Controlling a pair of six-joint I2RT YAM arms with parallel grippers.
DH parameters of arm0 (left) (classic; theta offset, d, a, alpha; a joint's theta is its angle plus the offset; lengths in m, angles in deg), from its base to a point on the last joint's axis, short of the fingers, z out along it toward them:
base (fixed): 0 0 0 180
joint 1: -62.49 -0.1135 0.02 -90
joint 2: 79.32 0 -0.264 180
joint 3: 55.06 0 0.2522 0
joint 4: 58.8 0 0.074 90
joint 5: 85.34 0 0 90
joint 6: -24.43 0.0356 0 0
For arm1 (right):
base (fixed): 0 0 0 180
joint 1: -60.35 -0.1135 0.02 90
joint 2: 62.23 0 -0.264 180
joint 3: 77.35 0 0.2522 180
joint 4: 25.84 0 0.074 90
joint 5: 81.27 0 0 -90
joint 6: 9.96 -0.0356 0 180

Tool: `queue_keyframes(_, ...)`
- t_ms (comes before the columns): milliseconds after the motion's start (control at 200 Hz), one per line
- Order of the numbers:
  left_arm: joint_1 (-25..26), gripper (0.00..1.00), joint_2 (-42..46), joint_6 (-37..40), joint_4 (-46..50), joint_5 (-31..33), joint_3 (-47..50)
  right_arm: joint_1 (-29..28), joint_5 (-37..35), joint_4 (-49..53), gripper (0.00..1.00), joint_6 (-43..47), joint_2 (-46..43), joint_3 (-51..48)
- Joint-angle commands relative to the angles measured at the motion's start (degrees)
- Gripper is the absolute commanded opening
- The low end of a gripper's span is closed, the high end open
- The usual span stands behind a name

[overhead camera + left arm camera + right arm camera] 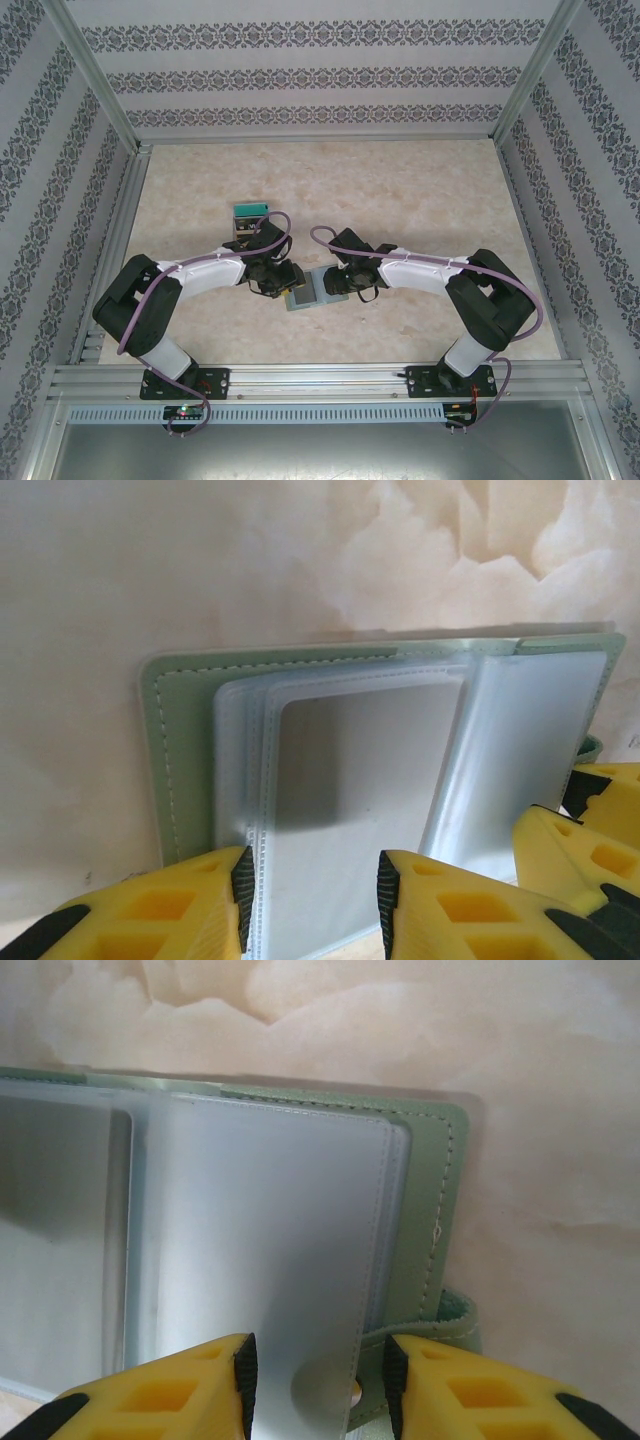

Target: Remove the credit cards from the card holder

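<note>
the surface (420, 200) is one pale marbled top, and on it lie one holder and one pile of cards

two arms reach in from the near edge, the left arm (200, 272) and the right arm (430, 272), bent toward each other so both wrists meet over the same small thing

the holder (302, 295) lies opened flat on the surface between the two wrists, green cover down and clear pockets (360, 770) facing up; it looks spread like this so each side can be worked from its own arm. the pockets that the wrist views show look grey and bare, with no coloured face in them, so the emptying seems close to done

the cards (252, 216) sit in a single stack well apart from the holder, beyond the left arm, teal face on top with darker and tan edges under it; how many are in the stack cannot be counted from here. they seem parked there to stay out of the way

the left gripper (312, 885) has its jaws part-way apart at the near edge of the left panel, with nothing pinched between them; the right gripper (320, 1375) stands the same way over a loose clear leaf on the right panel. whether either one's tips press down on the holder cannot be told

one small tab (455, 1315) sticks out from the holder's right edge, unfastened
</note>
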Motion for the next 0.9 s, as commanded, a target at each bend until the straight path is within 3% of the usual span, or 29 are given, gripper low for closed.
queue_keyframes(0,1.1,0.39,-0.6,1.3,2.9,1.4,-1.6,-0.5,-0.6,0.1,0.42,-0.8,1.8,-0.3)
queue_keyframes(894,2.0,0.44,-3.4,1.9,-7.6,-6.3,-1.4,-0.6,-0.7,0.2,0.42,-1.0,1.4,-0.5)
